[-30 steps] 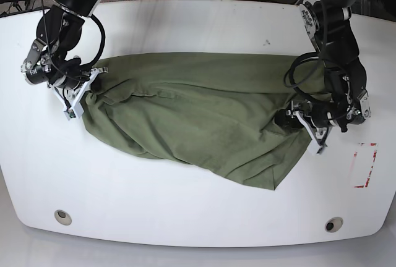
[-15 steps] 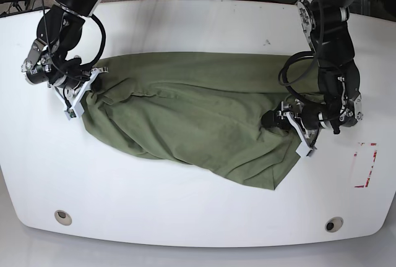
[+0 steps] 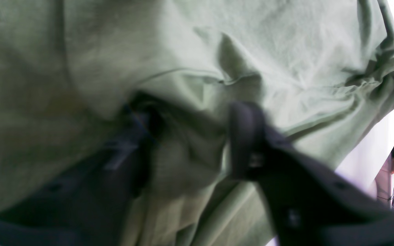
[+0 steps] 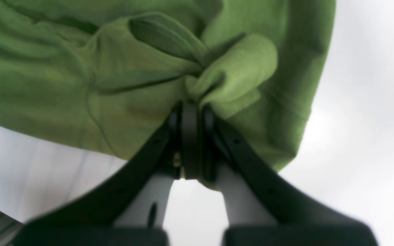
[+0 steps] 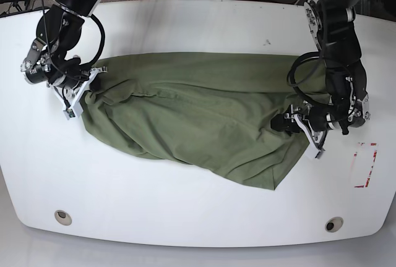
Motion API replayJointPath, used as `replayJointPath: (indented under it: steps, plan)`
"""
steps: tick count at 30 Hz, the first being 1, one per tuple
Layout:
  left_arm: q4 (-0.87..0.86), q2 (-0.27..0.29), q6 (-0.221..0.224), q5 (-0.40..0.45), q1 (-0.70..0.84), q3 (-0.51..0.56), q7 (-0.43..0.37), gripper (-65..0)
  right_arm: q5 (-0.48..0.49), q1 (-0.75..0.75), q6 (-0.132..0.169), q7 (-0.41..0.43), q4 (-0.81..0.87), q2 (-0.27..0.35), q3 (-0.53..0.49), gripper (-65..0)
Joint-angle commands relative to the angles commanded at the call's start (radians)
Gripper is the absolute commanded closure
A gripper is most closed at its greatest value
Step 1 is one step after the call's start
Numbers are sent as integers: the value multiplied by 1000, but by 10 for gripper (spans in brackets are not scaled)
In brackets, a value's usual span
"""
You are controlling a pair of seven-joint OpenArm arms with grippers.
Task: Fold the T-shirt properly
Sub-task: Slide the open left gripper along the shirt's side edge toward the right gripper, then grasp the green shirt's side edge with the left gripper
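Observation:
The olive-green T-shirt lies rumpled across the white table, with its lower edge trailing toward the front right. In the base view my right gripper sits at the shirt's left end. The right wrist view shows that gripper shut on a bunched fold of the T-shirt. My left gripper rests on the shirt's right end. In the left wrist view it is open, its dark fingers spread, with a lump of the T-shirt between them.
A red-marked rectangle lies on the table right of the shirt. Two round holes sit near the front edge. Cables and floor clutter lie beyond the far edge.
My left gripper pushed left into the shirt's right end, then came back right to about where it was a second ago. The right arm has barely moved.

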Motion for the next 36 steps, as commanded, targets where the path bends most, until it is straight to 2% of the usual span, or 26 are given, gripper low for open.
replayJointPath:
  steps: [1, 4, 9, 15, 21, 27, 36]
  plan:
    - [0, 0, 0, 2, 0, 3, -3, -64, 0, -2, 0, 0, 0, 0, 2, 0]
    - [0, 0, 0, 3, 0, 6, -40, 0, -5, -2, 0, 0, 0, 0, 2, 0]
    - [6, -5, 0, 5, 0, 6, -75, 0, -5, 0, 0, 0, 0, 0, -2, 0]
    - [176, -8, 0, 6, 11, 11, -69, 0, -6, 0, 0, 0, 0, 3, 0, 0]
    - [396, -40, 0, 37, 18, 86, -9, 0, -6, 17, 0, 0, -2, 9, -2, 0]
    - [539, -43, 0, 38, 44, 98, 31, 0, -6, 18, 0, 0, -2, 9, -2, 0]
    - [601, -129, 0, 37, 72, 98, 40, 0, -6, 18, 0, 0, -2, 9, -2, 0]
